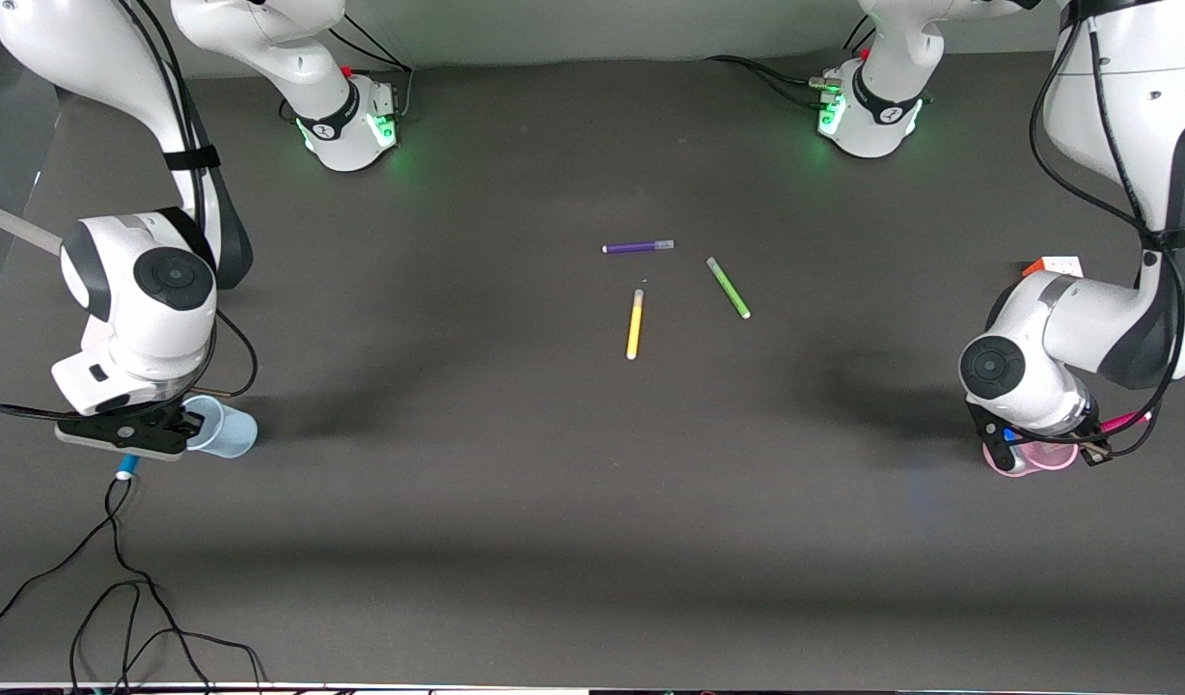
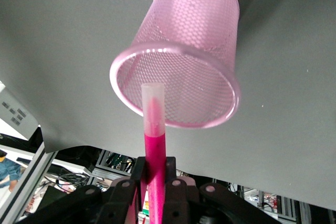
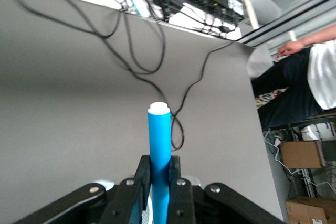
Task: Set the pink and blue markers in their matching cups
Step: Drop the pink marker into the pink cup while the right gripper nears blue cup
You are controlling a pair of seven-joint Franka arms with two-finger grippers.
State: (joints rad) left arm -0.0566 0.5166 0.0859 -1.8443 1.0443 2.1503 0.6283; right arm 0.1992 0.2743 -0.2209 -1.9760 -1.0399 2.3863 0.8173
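My left gripper (image 1: 1036, 439) is shut on the pink marker (image 2: 154, 145), just over the light pink cup (image 1: 1032, 459) at the left arm's end of the table. In the left wrist view my left gripper (image 2: 156, 174) holds the marker with its paler end at the mouth of the pink cup (image 2: 178, 77). The marker's other end sticks out beside the wrist (image 1: 1128, 420). My right gripper (image 1: 134, 446) is shut on the blue marker (image 1: 124, 471), close beside the pale blue cup (image 1: 224, 430). In the right wrist view the blue marker (image 3: 159, 145) points at the black cables on the table, gripped by my right gripper (image 3: 159, 174).
A purple pen (image 1: 638, 247), a yellow pen (image 1: 635, 324) and a green pen (image 1: 728, 288) lie mid-table. A small orange and white cube (image 1: 1051, 265) sits near the left arm. Loose black cables (image 1: 120, 579) trail on the table near the front edge, at the right arm's end.
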